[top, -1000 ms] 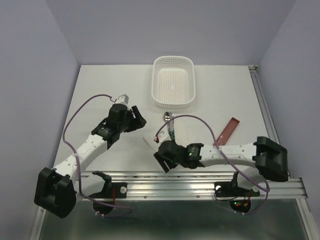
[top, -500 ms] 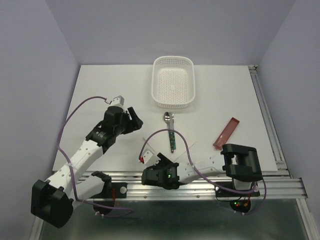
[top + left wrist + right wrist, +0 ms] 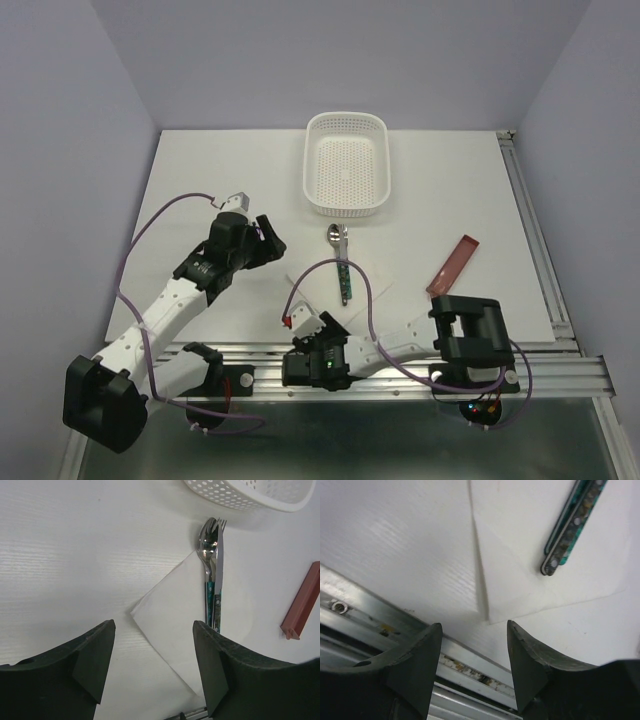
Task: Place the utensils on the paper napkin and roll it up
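Observation:
The utensils [image 3: 342,262] lie together in a line on the paper napkin [image 3: 320,285], silver heads pointing at the basket and dark green handles toward me. The left wrist view shows a spoon [image 3: 207,542] with a fork and knife beside it, on the napkin [image 3: 175,617]. My left gripper [image 3: 268,240] is open and empty, left of the napkin and above the table [image 3: 152,630]. My right gripper [image 3: 300,365] is open and empty, low over the near rail [image 3: 475,630]. The napkin's near corner [image 3: 515,575] and the handle ends [image 3: 572,525] lie just beyond it.
A white perforated basket [image 3: 310,165] stands at the back centre, its rim also in the left wrist view [image 3: 240,497]. A red-brown bar [image 3: 453,266] lies to the right of the napkin [image 3: 301,602]. The aluminium rail [image 3: 400,365] runs along the near edge.
My right gripper has turned and lowered slightly over the near rail. My left gripper has shifted slightly left. The utensils and napkin stay put.

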Controlling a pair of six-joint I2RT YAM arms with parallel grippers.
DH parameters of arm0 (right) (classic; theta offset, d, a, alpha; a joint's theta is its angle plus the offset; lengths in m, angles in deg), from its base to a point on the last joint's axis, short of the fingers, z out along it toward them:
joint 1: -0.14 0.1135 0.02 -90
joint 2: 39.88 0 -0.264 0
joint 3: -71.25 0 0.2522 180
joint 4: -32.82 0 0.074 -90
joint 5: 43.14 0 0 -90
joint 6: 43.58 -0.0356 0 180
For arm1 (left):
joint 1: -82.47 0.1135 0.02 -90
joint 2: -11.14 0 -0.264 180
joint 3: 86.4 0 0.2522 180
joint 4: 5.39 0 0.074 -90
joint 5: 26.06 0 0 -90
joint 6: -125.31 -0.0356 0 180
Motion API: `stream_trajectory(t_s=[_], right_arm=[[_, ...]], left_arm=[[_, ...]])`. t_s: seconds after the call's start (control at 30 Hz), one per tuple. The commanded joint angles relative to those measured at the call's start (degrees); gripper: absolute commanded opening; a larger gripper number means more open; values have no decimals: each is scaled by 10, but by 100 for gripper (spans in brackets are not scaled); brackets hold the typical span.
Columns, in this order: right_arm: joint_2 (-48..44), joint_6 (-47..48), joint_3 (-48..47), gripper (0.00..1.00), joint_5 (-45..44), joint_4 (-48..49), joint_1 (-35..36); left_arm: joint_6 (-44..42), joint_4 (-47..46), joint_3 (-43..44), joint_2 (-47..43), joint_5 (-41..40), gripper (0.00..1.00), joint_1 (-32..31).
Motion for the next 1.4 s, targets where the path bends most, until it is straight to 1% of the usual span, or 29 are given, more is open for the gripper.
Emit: stream_trajectory(t_s=[0.0, 0.3, 0.43, 0.5, 0.63, 0.73, 0.97, 1.0, 1.13, 1.27, 1.37], right_arm=[[20, -65, 12, 60, -112, -96, -22], [34, -89, 5, 58, -134, -125, -39], [12, -74, 11, 58, -142, -102, -45], [-5, -60, 11, 56, -144, -96, -46], [-30, -18, 17, 49, -143, -55, -51], [-49, -9, 23, 46, -138, -39, -59], [-86, 24, 58, 42, -109, 22, -89], [-87, 24, 60, 42, -107, 24, -90], [-100, 31, 72, 41, -92, 50, -100], [-115, 38, 83, 41, -81, 77, -107], [-128, 43, 91, 41, -74, 91, -112]], left_arm=[[-6, -9, 11, -2, -7, 75, 4], [4, -24, -4, 6, 6, 75, 4], [3, -26, -7, 6, 7, 75, 4], [3, -27, -7, 7, 7, 74, 4], [6, -41, -15, 18, 25, 74, 3], [9, -54, -26, 27, 40, 72, 1], [19, -81, -56, 34, 55, 68, -24], [21, -83, -59, 32, 58, 67, -32], [29, -99, -76, 25, 63, 65, -58], [38, -110, -90, 27, 70, 56, -84], [47, -116, -101, 28, 75, 46, -99]])
